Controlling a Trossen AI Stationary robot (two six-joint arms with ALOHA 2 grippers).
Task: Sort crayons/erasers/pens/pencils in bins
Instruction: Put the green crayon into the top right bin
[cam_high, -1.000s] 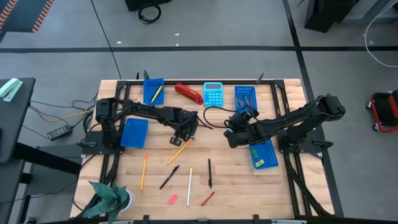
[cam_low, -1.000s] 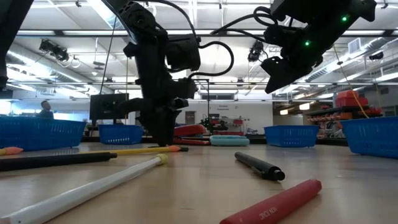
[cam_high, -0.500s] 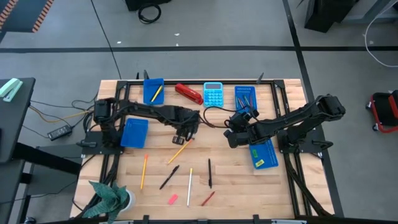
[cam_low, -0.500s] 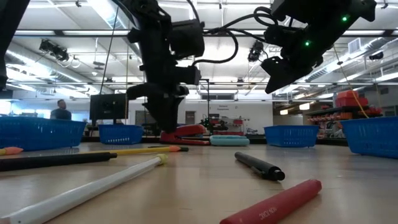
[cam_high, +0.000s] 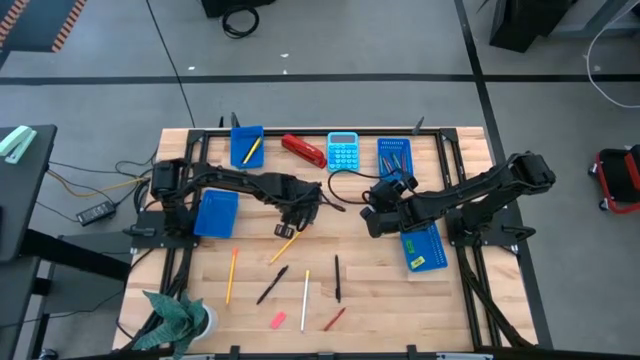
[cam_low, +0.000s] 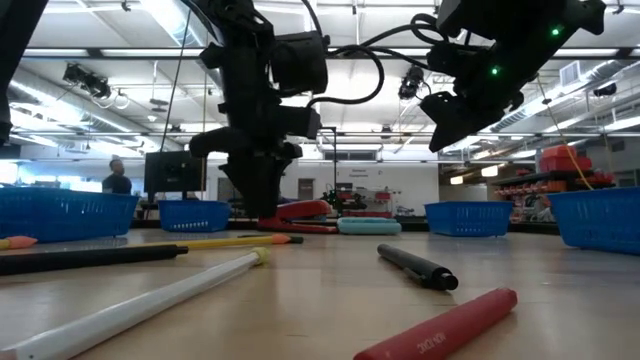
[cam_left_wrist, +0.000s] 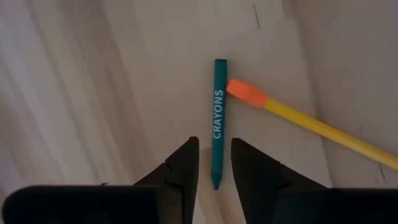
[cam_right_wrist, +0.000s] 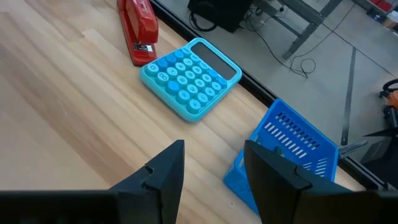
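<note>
Crayons are the concern here: in the high view the left gripper (cam_high: 290, 222) sits over the middle of the table (cam_high: 470, 300), beside the eraser end of a yellow pencil (cam_high: 287, 245) that runs away toward seven o'clock. Four blue bins (cam_high: 217, 213) ring the work area, at roughly nine, eleven, one and three o'clock, and the right gripper (cam_high: 375, 212) hangs at about three o'clock near the bin there. Loose pens (cam_high: 337, 278), more pencils and a red crayon (cam_high: 334, 319) lie toward six o'clock. From the low view the left gripper (cam_low: 262, 205) hangs just above the wood behind the yellow pencil (cam_low: 235, 241); the right gripper (cam_low: 450, 125) is raised well clear. The left wrist view shows a teal crayon (cam_left_wrist: 217, 118) lying flat, its tip between partly spread fingers (cam_left_wrist: 183, 168) that have no hold on it; the pencil's eraser touches it. The right wrist view shows partly spread, empty fingers (cam_right_wrist: 165, 171) above bare wood, with a light-blue calculator (cam_right_wrist: 189, 78), a red stapler (cam_right_wrist: 138, 28) and a bin (cam_right_wrist: 292, 149) beyond.
</note>
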